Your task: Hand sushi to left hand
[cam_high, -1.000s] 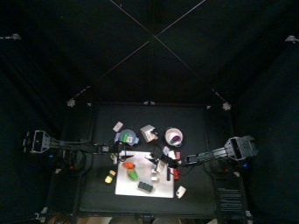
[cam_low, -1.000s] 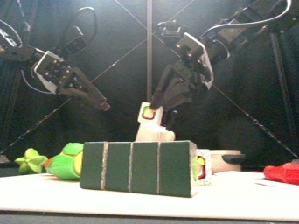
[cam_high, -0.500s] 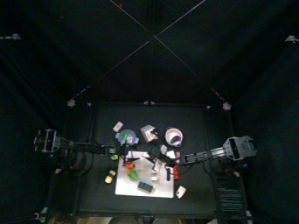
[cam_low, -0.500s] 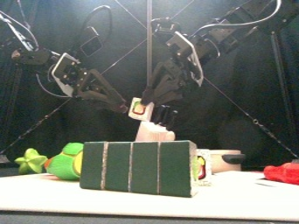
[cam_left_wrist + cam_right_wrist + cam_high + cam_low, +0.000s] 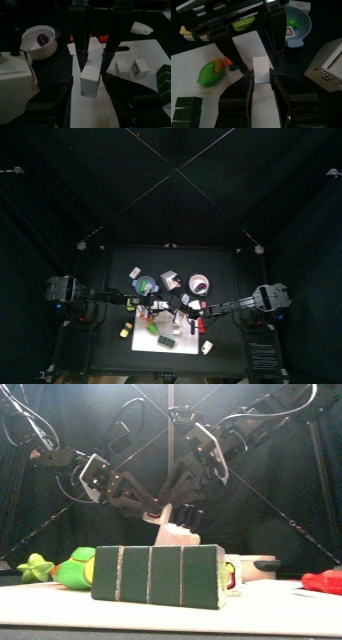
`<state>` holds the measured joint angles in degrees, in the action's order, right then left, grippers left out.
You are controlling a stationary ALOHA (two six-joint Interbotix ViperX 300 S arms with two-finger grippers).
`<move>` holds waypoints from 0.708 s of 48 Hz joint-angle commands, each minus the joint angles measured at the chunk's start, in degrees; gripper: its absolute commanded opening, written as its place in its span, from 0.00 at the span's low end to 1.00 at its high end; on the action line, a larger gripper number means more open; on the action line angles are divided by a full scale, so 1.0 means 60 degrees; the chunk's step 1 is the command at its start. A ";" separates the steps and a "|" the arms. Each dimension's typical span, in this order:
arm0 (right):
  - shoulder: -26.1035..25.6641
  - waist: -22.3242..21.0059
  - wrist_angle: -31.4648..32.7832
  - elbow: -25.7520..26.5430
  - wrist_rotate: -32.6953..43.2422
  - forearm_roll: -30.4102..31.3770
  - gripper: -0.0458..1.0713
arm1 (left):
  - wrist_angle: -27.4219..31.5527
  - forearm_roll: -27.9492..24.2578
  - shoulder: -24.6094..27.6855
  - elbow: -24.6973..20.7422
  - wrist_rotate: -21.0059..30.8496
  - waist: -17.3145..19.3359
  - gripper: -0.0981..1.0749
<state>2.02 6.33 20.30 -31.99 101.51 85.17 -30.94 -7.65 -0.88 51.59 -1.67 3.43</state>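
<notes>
The sushi (image 5: 160, 511) is a small white block held in the air above the table's middle. My right gripper (image 5: 174, 506) is shut on it. In the right wrist view the sushi (image 5: 261, 70) sits pinched between the right gripper's (image 5: 261, 76) two jaws. My left gripper (image 5: 147, 512) has come up against it from the left. In the left wrist view the sushi (image 5: 90, 80) stands between the left gripper's (image 5: 91, 84) jaws, which are open with a gap on each side. In the top view both grippers meet over the white mat (image 5: 163, 320).
A dark green ribbed block (image 5: 158, 576) stands near the front edge, with a green toy (image 5: 78, 567) to its left and a red piece (image 5: 321, 581) at the right. A white bowl (image 5: 199, 283) and a blue bowl (image 5: 147, 284) stand behind. Several small toy foods lie on the mat.
My left gripper has swung right and now brackets the sushi. My right gripper, still holding the sushi, has shifted a little left to meet it.
</notes>
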 commanded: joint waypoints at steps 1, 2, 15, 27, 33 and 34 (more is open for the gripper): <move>-0.0176 -0.0044 -0.0015 0.0205 0.0015 0.0044 0.45 | -0.0103 0.0000 0.0000 -0.0249 -0.0015 0.0029 0.81; -0.0176 -0.0044 -0.0015 0.0205 0.0015 0.0044 0.45 | -0.0103 0.0000 0.0000 -0.0249 -0.0015 0.0044 0.80; -0.0176 -0.0044 -0.0015 0.0205 0.0015 0.0044 0.45 | -0.0103 -0.0029 -0.0044 -0.0190 -0.0015 0.0059 0.61; -0.0176 -0.0029 -0.0015 0.0205 0.0015 -0.0015 0.52 | -0.0103 -0.0029 -0.0059 -0.0190 -0.0015 0.0044 0.55; -0.0190 -0.0029 0.0015 0.0132 0.0015 -0.0029 0.64 | -0.0088 -0.0029 -0.0073 -0.0190 -0.0015 0.0059 0.55; -0.0190 -0.0029 0.0015 0.0103 0.0015 -0.0029 0.66 | -0.0088 -0.0029 -0.0073 -0.0190 -0.0015 0.0044 0.55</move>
<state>2.02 6.33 20.13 -31.99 101.25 85.08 -30.94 -8.00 -0.62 51.42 -1.93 3.60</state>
